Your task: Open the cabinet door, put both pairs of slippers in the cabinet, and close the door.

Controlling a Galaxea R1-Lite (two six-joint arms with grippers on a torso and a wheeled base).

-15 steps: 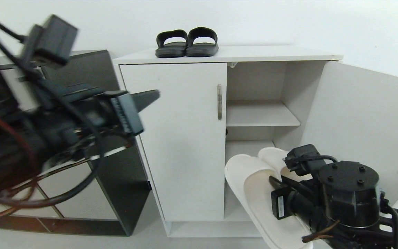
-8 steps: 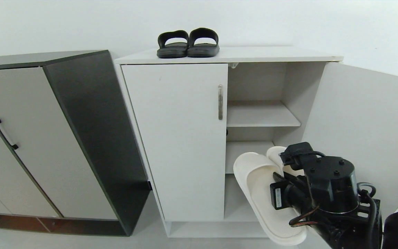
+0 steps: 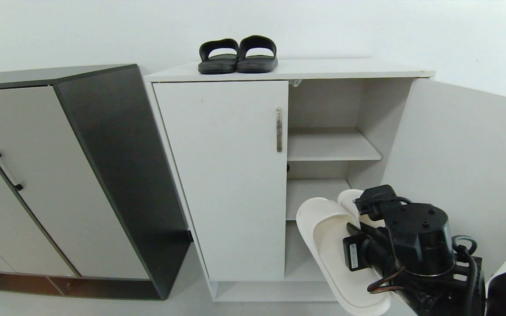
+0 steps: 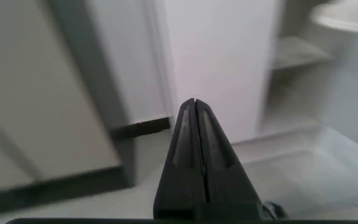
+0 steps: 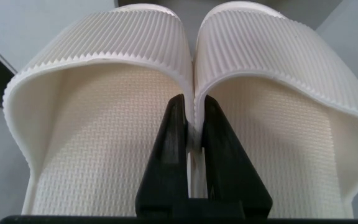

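A pair of black slippers stands on top of the white cabinet, above its closed left door. The cabinet's right door is swung wide open, showing a shelf and a lower compartment. My right gripper is shut on the white slippers, pinching the two inner edges together. In the head view the white slippers hang tilted just in front of the lower compartment. My left gripper is shut on nothing, low and facing the cabinet's base.
A dark grey cabinet with a pale door and black handle stands against the white cabinet's left side. A metal handle sits on the closed left door. Bare floor lies in front.
My left arm has dropped out of the head view, uncovering the dark cabinet. My right arm has shifted slightly to the left, and the upper ends of the white slippers slightly to the right.
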